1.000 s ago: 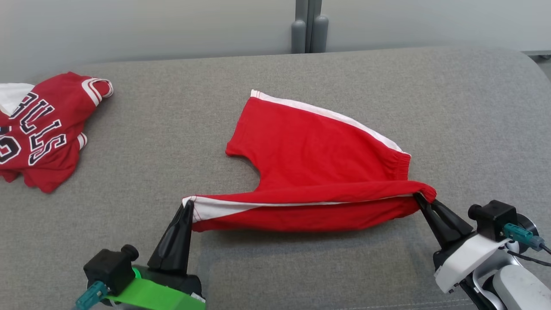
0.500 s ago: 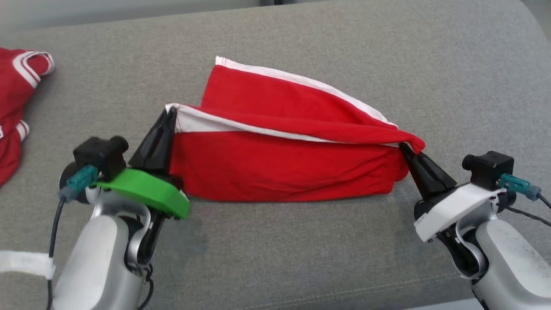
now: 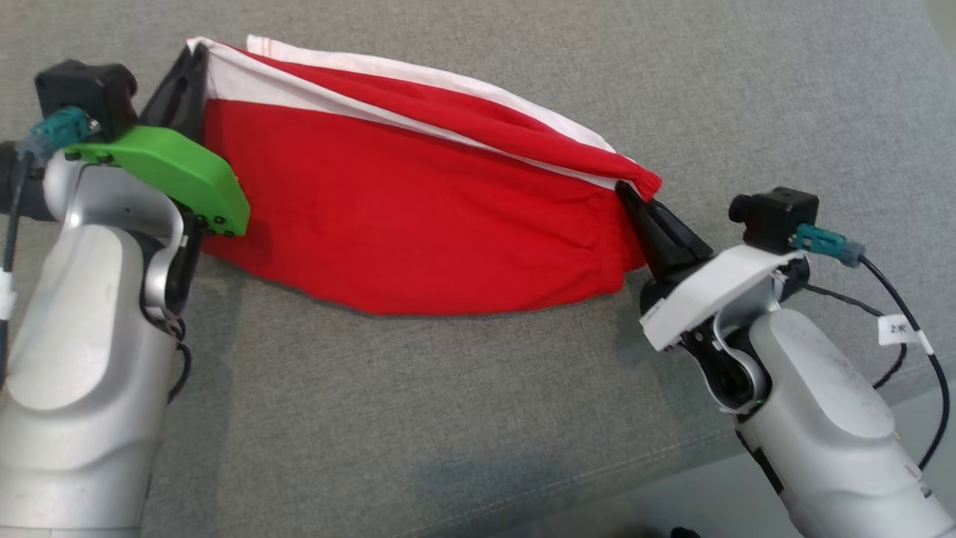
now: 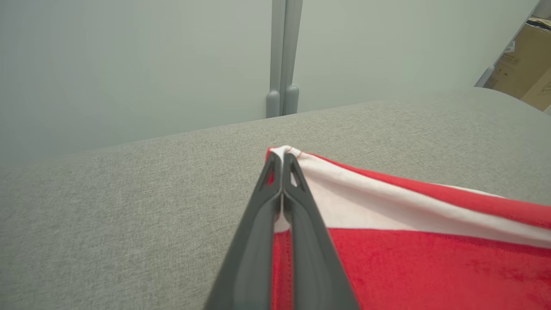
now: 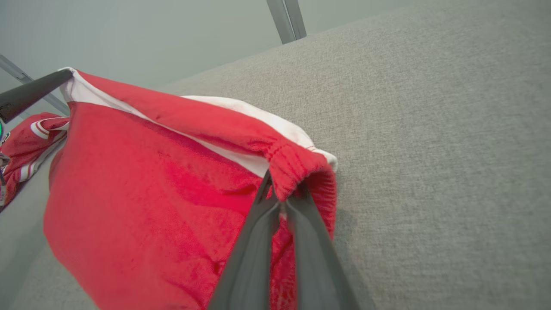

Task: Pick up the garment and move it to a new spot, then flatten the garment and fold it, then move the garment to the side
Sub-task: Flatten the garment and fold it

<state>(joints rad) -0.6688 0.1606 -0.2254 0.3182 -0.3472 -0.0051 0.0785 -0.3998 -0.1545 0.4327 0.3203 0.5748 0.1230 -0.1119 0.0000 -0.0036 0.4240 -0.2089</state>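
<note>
The garment (image 3: 403,202) is a pair of red shorts with white side stripes, doubled over lengthwise and stretched between my two grippers above the grey surface. My left gripper (image 3: 196,56) is shut on the white-striped hem corner at the upper left; in the left wrist view its fingers (image 4: 282,161) pinch that corner of the garment (image 4: 409,241). My right gripper (image 3: 624,190) is shut on the elastic waistband end at the right; in the right wrist view its fingers (image 5: 280,202) grip the gathered red band of the garment (image 5: 142,185). The lower half hangs in a red sheet.
A grey fabric surface (image 3: 478,388) lies under everything, its front edge at the lower right. A red jersey with white trim (image 5: 26,137) lies far off beyond my left gripper. A grey wall with a vertical post (image 4: 282,64) stands behind.
Both grippers have carried the held edge down and away over the rest of the shorts, doubling them over. The camera has tilted down, so the jersey has left the head view.
</note>
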